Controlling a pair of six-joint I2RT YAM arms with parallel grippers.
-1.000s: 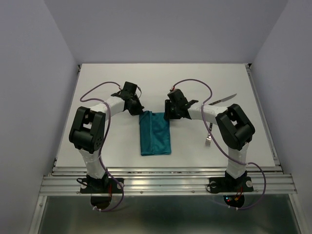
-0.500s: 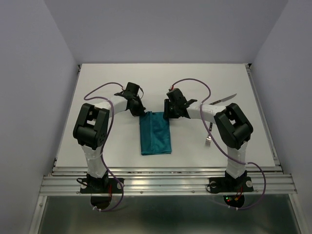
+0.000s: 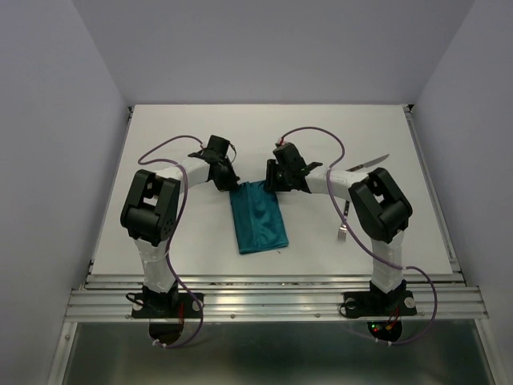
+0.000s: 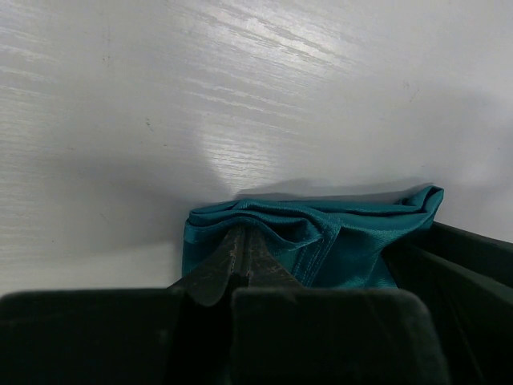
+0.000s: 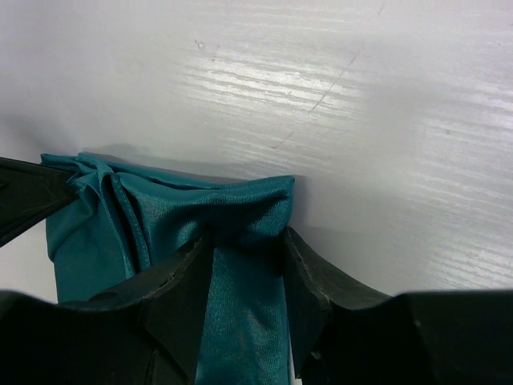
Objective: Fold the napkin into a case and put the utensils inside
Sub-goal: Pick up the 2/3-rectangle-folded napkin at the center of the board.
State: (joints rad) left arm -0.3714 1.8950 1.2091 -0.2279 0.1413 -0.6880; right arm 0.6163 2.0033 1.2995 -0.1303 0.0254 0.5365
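One-handed hold on the far edge of the napkin (image 3: 258, 216): clamped tight in the left gripper (image 3: 227, 178), still loose between the half-spread fingers of the right gripper (image 3: 272, 178). Now lies skewed, swung rightward at the near end since a moment ago. Probably needs squaring before taking fork (image 3: 343, 228) and knife (image 3: 367, 164), well apart at right.

White table (image 3: 200, 128), faint wood grain; aluminium rail (image 3: 272, 303) along near edge; pale lavender walls (image 3: 48, 160) around.

Black left gripper (image 3: 232, 185) and right gripper (image 3: 271, 185) cap white-wrapped arms (image 3: 180, 172) with bulky black joints (image 3: 148, 210) and looping purple cables (image 3: 160, 147).
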